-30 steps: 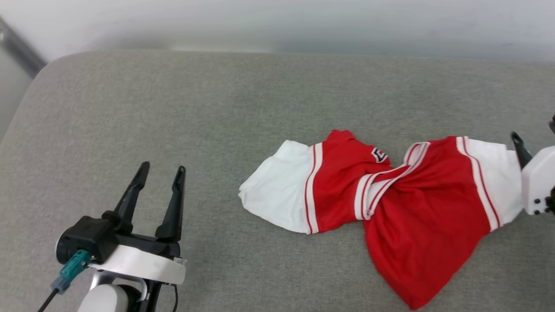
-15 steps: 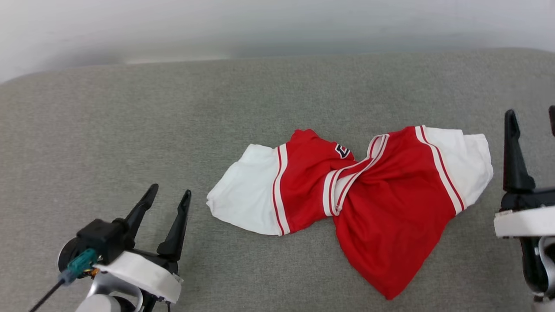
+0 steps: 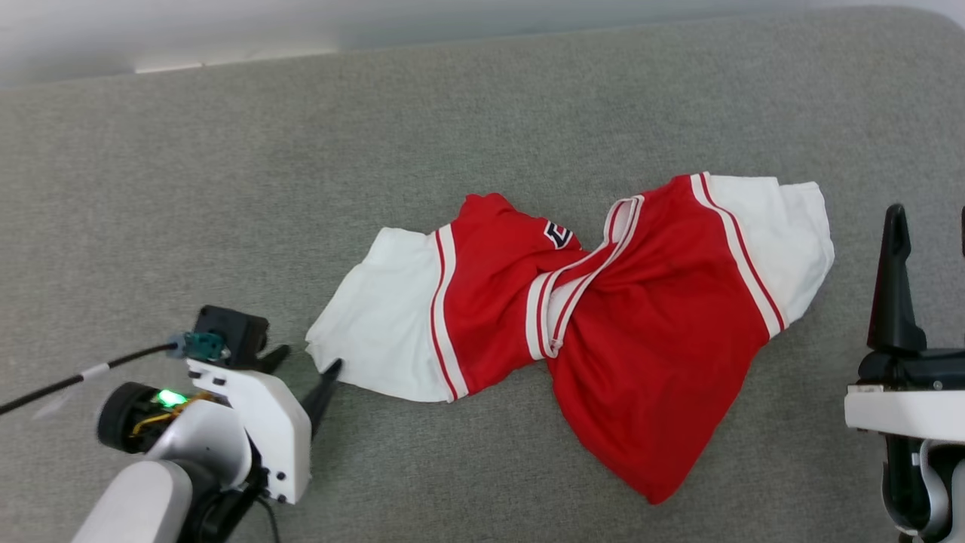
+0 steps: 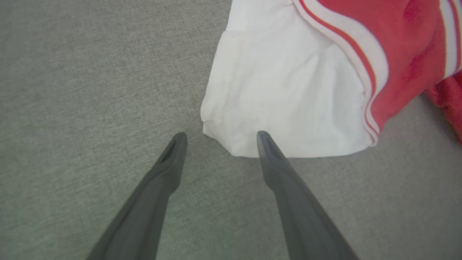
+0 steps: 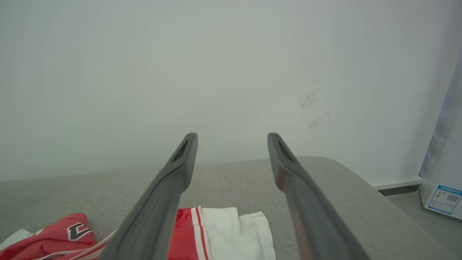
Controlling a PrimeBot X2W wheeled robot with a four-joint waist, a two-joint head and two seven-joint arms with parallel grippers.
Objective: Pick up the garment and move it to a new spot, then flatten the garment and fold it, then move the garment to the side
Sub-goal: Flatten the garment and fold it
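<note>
The garment (image 3: 648, 332), a red jersey with white sleeves, lies twisted at its middle on the grey cushion (image 3: 226, 188); a bit of black-and-white lettering (image 3: 556, 234) peeks out. My left gripper (image 3: 305, 362) is open, tilted down at the corner of the garment's left white sleeve (image 3: 377, 324). In the left wrist view the left gripper (image 4: 220, 135) straddles the left white sleeve's (image 4: 288, 94) corner, one fingertip over its edge. My right gripper (image 3: 929, 226) stands open to the right of the other white sleeve (image 3: 788, 226), apart from it; the right gripper (image 5: 232, 136) points over the garment (image 5: 216, 231) at the wall.
A pale wall (image 5: 216, 72) rises behind the cushion. The cushion's rounded right end (image 5: 361, 187) drops to the floor, where a white box with a label (image 5: 442, 200) stands. Bare cushion spreads to the left and in front of the garment.
The head camera has shifted, sliding the picture. My left gripper has tipped downward and closed in on the left sleeve's corner. The right gripper has come upright beside the right sleeve.
</note>
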